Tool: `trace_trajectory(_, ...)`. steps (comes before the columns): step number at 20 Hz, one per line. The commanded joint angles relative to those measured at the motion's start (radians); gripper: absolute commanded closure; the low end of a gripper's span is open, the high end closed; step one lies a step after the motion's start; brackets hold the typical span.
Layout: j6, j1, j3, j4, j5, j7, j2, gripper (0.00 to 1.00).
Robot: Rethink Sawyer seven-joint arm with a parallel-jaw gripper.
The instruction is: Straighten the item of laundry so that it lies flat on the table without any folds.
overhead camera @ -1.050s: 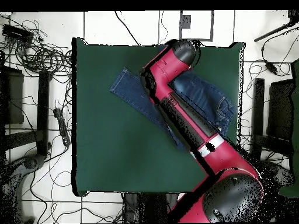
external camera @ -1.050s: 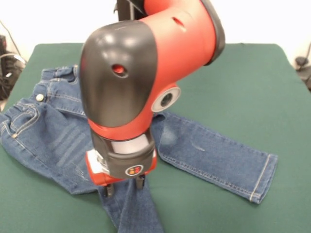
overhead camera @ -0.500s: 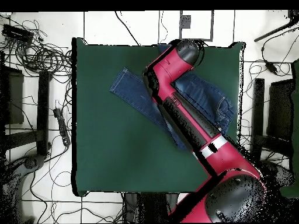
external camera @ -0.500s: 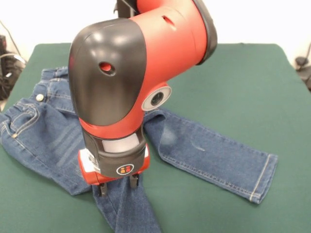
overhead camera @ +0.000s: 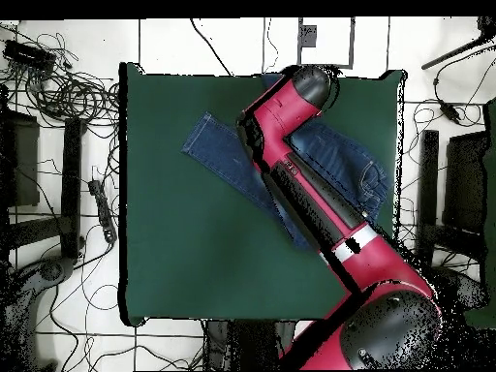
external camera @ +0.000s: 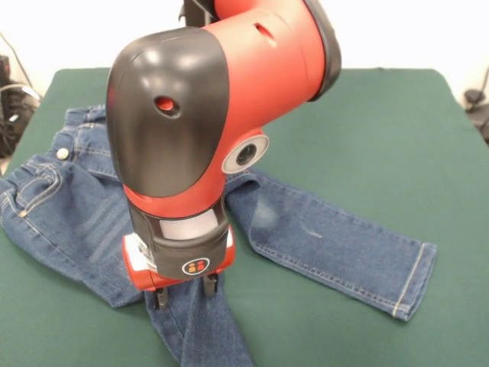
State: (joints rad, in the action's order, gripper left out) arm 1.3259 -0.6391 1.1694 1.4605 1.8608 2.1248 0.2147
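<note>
**Setting: robotics laboratory test cell**

The red and black arm [overhead camera: 320,208] works over a green felt-topped table [overhead camera: 184,242] standing on a white tiled floor [overhead camera: 170,44]. Loose black cables [overhead camera: 63,87] lie coiled and trailing across the tiles beside the table. Dark stands or equipment frames [overhead camera: 73,184] flank both sides. Plain white wall behind the table [external camera: 428,34].

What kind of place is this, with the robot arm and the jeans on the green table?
Most likely a robotics lab or test room. A red and black robot arm works over a green table holding only a pair of jeans, and loose cables sprawl across the white tiled floor around it.
</note>
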Motion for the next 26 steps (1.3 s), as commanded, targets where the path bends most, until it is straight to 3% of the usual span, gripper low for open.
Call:
trace_trajectory(1,0.042,0.020,-0.056,0.034,0.041,-0.275,0.019,0.00)
trace_trajectory(4,0.042,0.028,-0.063,0.022,0.017,-0.286,0.034,0.00)
trace_trajectory(11,0.101,0.061,-0.007,-0.010,0.058,-0.298,0.113,0.00)
trace_trajectory(18,0.137,0.090,0.029,-0.092,0.071,-0.339,0.117,0.00)
trace_trajectory(24,0.094,0.103,0.057,-0.108,0.079,-0.314,0.092,0.00)
trace_trajectory(26,0.135,0.120,0.049,-0.123,0.083,-0.302,0.081,0.00)
